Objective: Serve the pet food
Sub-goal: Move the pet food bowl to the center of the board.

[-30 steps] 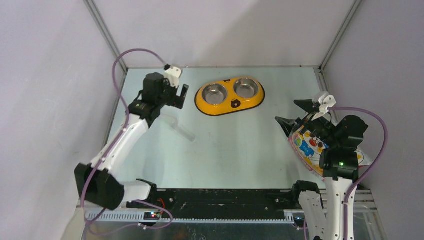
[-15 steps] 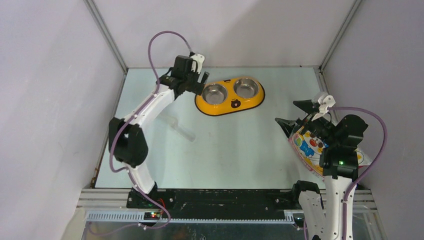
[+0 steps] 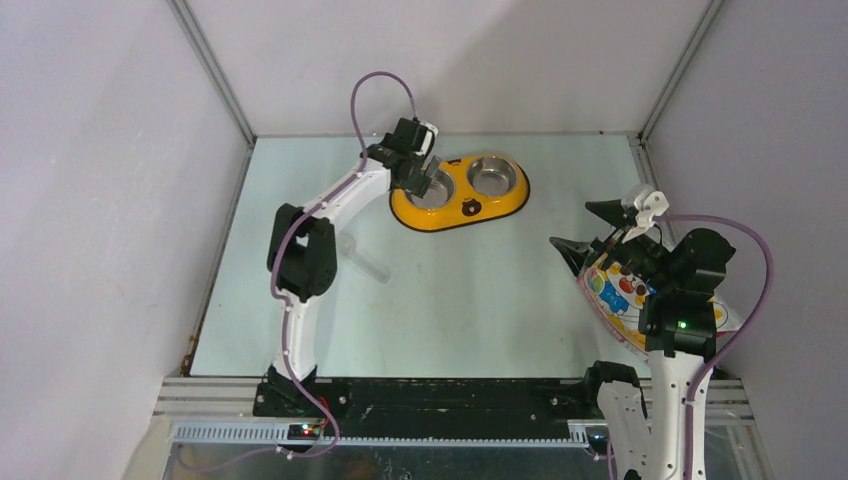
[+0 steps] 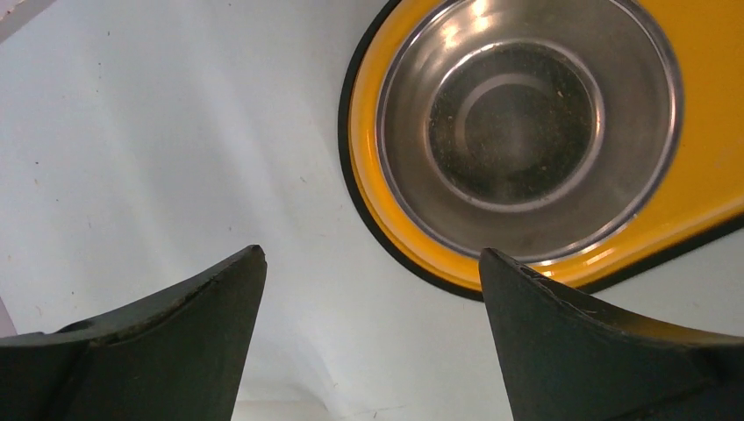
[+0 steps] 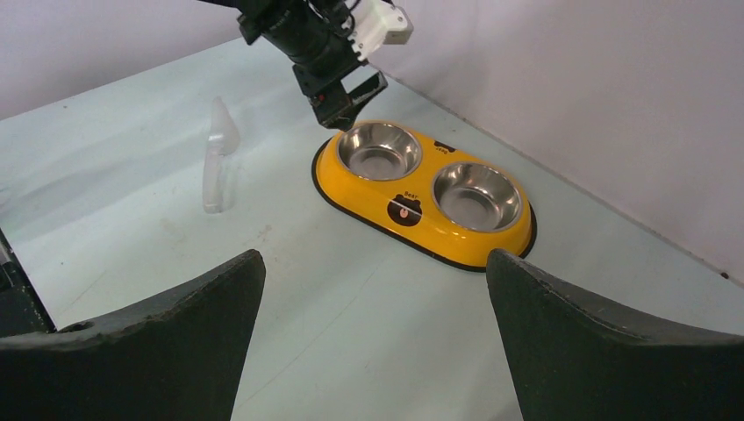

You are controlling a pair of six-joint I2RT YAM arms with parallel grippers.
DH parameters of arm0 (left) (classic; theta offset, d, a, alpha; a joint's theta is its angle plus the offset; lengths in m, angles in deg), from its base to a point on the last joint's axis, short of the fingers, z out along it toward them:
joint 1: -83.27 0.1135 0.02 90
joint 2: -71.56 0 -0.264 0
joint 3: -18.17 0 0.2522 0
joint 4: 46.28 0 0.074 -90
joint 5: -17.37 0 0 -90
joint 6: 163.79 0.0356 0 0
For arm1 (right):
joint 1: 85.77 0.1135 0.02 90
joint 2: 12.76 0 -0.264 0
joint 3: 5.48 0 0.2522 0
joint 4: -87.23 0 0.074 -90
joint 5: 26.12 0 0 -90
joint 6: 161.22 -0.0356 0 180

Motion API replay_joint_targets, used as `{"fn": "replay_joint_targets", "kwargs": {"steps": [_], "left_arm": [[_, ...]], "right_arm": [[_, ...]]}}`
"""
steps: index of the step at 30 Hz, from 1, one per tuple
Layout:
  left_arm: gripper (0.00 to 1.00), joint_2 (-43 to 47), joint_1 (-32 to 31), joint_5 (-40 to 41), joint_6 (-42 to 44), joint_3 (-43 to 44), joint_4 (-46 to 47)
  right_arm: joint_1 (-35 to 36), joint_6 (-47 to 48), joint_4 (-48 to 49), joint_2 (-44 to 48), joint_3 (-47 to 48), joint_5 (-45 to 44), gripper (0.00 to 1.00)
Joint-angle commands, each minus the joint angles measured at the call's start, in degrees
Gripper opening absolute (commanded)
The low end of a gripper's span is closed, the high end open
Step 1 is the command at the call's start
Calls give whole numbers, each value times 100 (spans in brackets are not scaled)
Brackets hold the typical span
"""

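We saw the crinkly yellow-white foil bag of pet food (image 3: 614,292) at near right, just behind our empty, wide-open right gripper (image 3: 580,228), well apart from our equally open, empty left gripper (image 3: 430,182).

Shiny steel cups (image 4: 513,123) in glossy yellow bowl (image 4: 711,105).

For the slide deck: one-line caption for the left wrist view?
Open left end effector poised above the edge of the yellow oval double pet bowl, one empty steel cup in view.
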Motion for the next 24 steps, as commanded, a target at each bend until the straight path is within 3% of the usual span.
{"fn": "replay_joint_targets", "kwargs": {"steps": [1, 11, 24], "left_arm": [[98, -443, -57, 542, -36, 605, -149], [96, -1376, -57, 1058, 353, 1400, -401], [86, -2095, 137, 1732, 605, 2416, -614]], "right_arm": [[-25, 146, 55, -34, 7, 89, 100], [-25, 150, 50, -40, 7, 97, 100], [-40, 191, 36, -52, 7, 105, 100]]}}
